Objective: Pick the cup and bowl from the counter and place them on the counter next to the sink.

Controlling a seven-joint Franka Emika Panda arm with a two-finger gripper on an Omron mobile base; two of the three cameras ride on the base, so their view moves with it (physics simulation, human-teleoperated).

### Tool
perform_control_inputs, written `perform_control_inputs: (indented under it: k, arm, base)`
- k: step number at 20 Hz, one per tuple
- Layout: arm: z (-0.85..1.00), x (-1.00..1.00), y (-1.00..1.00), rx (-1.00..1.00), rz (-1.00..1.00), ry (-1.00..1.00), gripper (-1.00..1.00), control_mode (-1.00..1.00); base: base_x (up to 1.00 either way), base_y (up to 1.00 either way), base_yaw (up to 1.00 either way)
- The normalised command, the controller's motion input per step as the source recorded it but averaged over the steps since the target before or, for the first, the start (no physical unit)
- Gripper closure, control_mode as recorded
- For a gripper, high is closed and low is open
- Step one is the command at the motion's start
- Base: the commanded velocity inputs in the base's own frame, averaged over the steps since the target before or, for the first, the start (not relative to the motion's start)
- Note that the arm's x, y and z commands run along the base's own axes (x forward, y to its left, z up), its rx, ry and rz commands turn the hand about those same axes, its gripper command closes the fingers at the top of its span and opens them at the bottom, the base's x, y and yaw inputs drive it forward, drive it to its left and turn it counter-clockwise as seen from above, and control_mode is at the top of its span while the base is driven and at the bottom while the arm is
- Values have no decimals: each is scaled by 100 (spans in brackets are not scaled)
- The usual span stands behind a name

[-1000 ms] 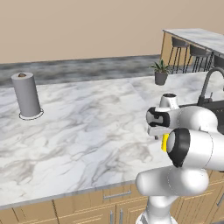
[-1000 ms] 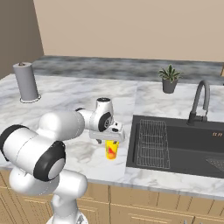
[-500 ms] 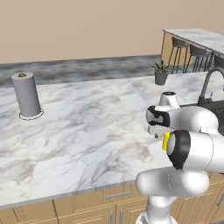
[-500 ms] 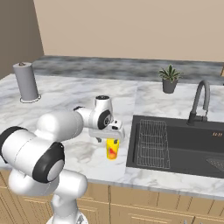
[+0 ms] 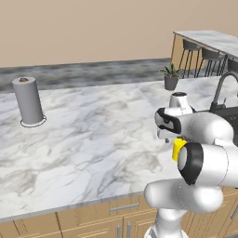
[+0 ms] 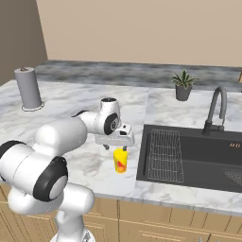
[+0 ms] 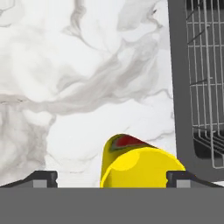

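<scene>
The small yellow cup [image 6: 120, 160] with its red-orange mark stands upright on the white marble counter [image 6: 156, 111], just left of the dark sink [image 6: 208, 153]. My gripper [image 6: 116, 147] hangs open right above it, its right finger over the rim and its left finger well off to the left. In the hand view the cup [image 7: 140, 168] sits low by the right fingertip, with the gripper [image 7: 111, 179] spread wider than the cup. A yellow sliver of the cup [image 5: 177, 148] shows behind my arm in the left base view. The bowl is out of view.
A wire rack [image 6: 165, 153] lies in the sink's left part and a curved grey tap [image 6: 215, 111] stands behind it. A potted plant [image 6: 183, 85] sits at the back. A paper towel roll [image 6: 28, 87] stands far left. Bar stools [image 5: 200, 53] are beyond.
The gripper has moved a little and hangs open above the cup. The cup stays where it stood by the sink.
</scene>
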Motion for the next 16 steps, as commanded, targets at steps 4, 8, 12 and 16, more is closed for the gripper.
perform_control_inputs:
  k: [4,8,12,16]
  arm:
    - [34,-14,6,0,0,0,-100,-100]
    - [36,-21,8,0,0,0,-100,-100]
    - [37,-27,9,0,0,0,-100,-100]
    - [24,-70,2,0,0,-3,-100,-100]
  base:
    - [0,0,0]
    - [0,0,0]
    - [0,0,0]
    - [0,0,0]
